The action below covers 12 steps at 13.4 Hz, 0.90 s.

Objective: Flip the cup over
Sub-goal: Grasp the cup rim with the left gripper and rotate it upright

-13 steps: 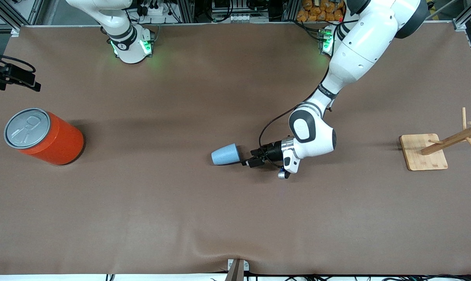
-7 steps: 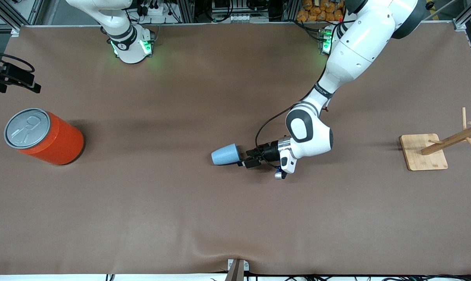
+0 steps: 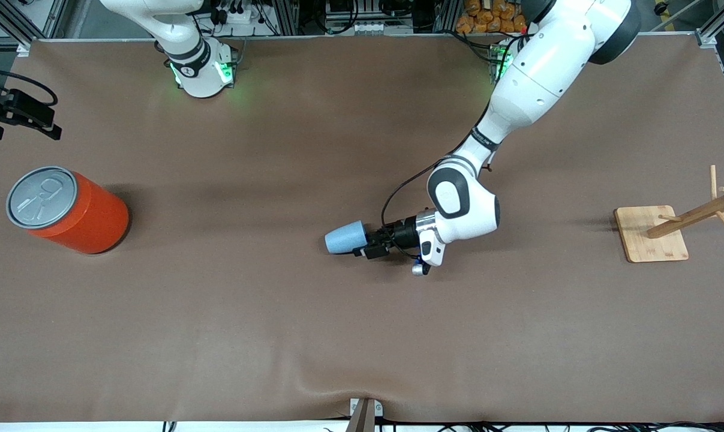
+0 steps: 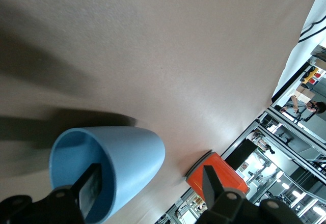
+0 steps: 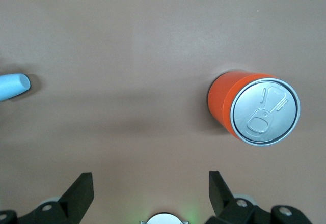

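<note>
Near the middle of the brown, matte table (image 3: 218,312) lies the cup (image 3: 345,237), a small light-blue plastic tumbler, smooth and tapered, on its side with its darker mouth toward my left gripper (image 3: 362,247). My left fingers are spread, one finger (image 4: 90,191) reaching just inside the rim, the other outside the wall, not clamped. My right gripper (image 5: 151,193) waits open above the ribbed-lidded orange can (image 3: 68,209), holding nothing.
</note>
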### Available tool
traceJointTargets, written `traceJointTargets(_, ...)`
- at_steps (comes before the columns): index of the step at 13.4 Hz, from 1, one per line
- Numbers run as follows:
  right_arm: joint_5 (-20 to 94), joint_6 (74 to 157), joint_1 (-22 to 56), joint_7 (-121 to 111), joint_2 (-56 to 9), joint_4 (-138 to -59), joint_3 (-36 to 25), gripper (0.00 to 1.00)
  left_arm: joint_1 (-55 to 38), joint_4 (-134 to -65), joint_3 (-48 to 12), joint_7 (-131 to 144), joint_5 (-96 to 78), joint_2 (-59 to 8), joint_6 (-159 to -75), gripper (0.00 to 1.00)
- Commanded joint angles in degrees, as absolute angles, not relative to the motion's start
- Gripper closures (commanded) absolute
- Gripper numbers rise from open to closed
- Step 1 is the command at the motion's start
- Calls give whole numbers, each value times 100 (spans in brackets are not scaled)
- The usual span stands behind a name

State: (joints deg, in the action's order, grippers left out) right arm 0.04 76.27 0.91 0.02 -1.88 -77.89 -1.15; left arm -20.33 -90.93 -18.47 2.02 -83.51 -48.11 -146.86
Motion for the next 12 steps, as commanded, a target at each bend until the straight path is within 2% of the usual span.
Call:
traceJointTargets(1, 0, 7777, -69, -455, -211, -7734, -149, 0, -2179, -8702, -1802, 123, -8517, -5114, -14844, 24)
traceJointTargets(2, 131, 7883, -166, -561, -228, -7734, -141, 0, -2267, -8649, -1802, 123, -8517, -5176, -14932, 37)
traceJointTargets(5, 167, 7840, -185, -493, -220, -7743, -141, 0, -2312, -8622, -1793, 123, -8578, -5177, -15073, 94)
traceJointTargets(6, 167, 7831, -185, -475, -220, -7743, -149, 0, -2312, -8622, -1793, 132, -8561, -5168, -15073, 100)
traceJointTargets(12, 395, 7462, -272, 167, -229, -7743, -141, 0, -2197, -8710, -1494, 184, -8316, -4712, -15091, 100)
